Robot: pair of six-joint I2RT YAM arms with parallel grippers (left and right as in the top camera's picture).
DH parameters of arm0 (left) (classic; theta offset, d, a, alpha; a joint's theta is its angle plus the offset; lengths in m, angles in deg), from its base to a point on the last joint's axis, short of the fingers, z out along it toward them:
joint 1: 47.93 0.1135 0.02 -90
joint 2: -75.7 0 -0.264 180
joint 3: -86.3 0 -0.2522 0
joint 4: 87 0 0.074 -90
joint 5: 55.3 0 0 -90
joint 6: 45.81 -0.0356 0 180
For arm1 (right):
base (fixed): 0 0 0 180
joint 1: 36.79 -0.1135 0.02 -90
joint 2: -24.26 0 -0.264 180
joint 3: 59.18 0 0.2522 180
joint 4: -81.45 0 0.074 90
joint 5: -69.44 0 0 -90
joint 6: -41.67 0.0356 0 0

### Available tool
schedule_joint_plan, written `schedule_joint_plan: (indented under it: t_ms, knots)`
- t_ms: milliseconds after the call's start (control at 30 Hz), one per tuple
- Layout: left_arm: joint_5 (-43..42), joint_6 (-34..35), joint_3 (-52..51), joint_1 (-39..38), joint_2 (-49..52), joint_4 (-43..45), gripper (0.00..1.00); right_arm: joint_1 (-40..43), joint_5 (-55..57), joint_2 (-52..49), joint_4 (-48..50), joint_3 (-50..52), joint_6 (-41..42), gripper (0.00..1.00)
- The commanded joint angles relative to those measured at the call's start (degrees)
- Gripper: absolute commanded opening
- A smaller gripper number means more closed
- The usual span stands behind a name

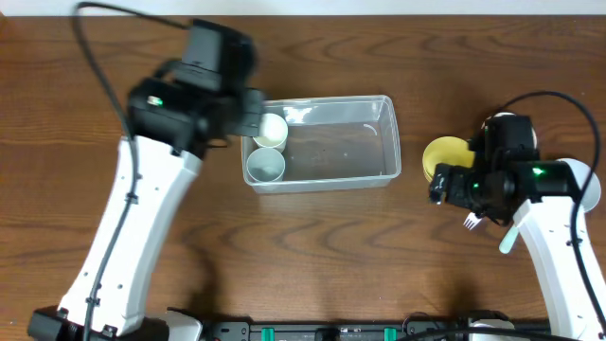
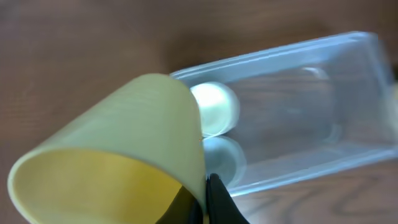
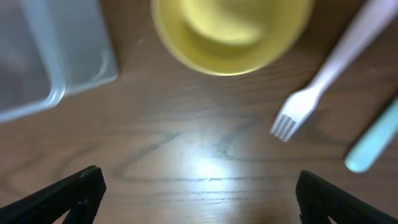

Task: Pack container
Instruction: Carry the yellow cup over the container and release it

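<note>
Gripping a pale yellow cup (image 2: 118, 137) by its wall, your left tool (image 2: 203, 202) is clamped shut on it. The cup is tipped on its side with its mouth toward the wrist camera, at the left end of the container (image 1: 374, 142). That clear tub sits on the wooden worktop (image 1: 312, 256) between your 2 arms. Inside it, at the left end, 2 cups stand side by side: a white cup (image 2: 214, 109) and a pale blue cup (image 2: 222, 160). Your right tool (image 3: 199, 180) hangs over bare wood with its fingers spread wide apart, holding nothing. Just beyond it lie a yellow bowl (image 3: 230, 31), a pink fork (image 3: 311, 93) and a pale blue handle (image 3: 373, 143).
</note>
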Motion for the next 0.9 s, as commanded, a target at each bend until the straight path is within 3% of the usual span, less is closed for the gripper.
schedule_joint_plan:
  t_ms: [0,200,433,867]
  knots:
    - [0.50,-2.01,0.37,-4.24,2.25,2.32,0.06,2.49,2.67,2.45,0.15,-0.98,6.43,0.99]
    - [0.46,-4.11,0.37,-8.02,7.89,7.52,0.06,4.22,2.67,3.17,-1.40,-0.98,5.44,0.99]
    - [-5.64,-4.11,0.37,-8.57,16.20,6.51,0.06,4.22,2.67,3.17,-1.90,-0.98,5.29,0.99]
    - [-5.75,-4.98,0.37,-8.57,24.37,6.34,0.06,4.20,2.64,3.17,-2.03,-0.98,5.29,0.99]
